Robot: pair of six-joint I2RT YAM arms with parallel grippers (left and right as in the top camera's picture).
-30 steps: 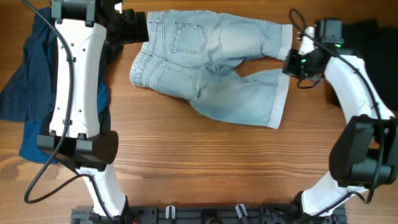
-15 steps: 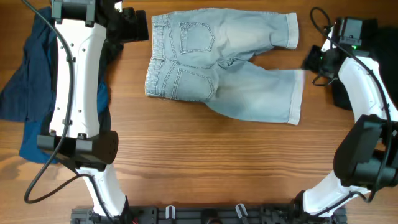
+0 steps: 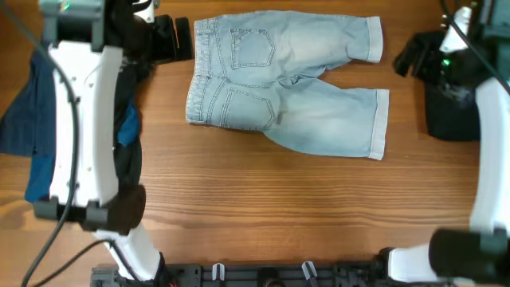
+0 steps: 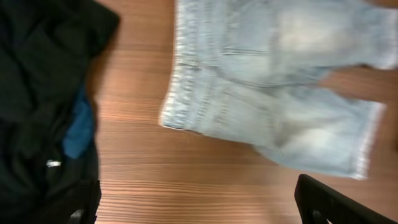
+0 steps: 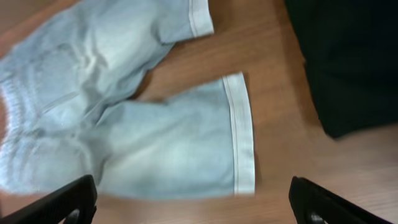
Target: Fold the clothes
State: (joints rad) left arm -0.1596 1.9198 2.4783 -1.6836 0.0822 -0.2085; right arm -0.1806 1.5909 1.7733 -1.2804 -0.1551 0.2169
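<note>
Pale-blue denim shorts (image 3: 287,80) lie flat on the wooden table, back pockets up, waistband to the left and both cuffed legs to the right. My left gripper (image 3: 171,40) hangs just left of the waistband. In the left wrist view it (image 4: 199,208) is open over bare wood, with the shorts (image 4: 273,93) ahead of it. My right gripper (image 3: 408,57) hovers to the right of the upper cuff. It (image 5: 196,205) is open too, with nothing held, clear of the lower leg's cuff (image 5: 239,134).
A heap of black and blue garments (image 3: 32,119) lies under and beside the left arm, also seen in the left wrist view (image 4: 43,93). A black folded garment (image 3: 450,104) sits at the right edge, close to the shorts' cuffs (image 5: 348,62).
The right gripper dragged the shorts to the right, let go of the leg, opened and drew back to the right. The shorts now lie spread flat. The left arm has risen.
</note>
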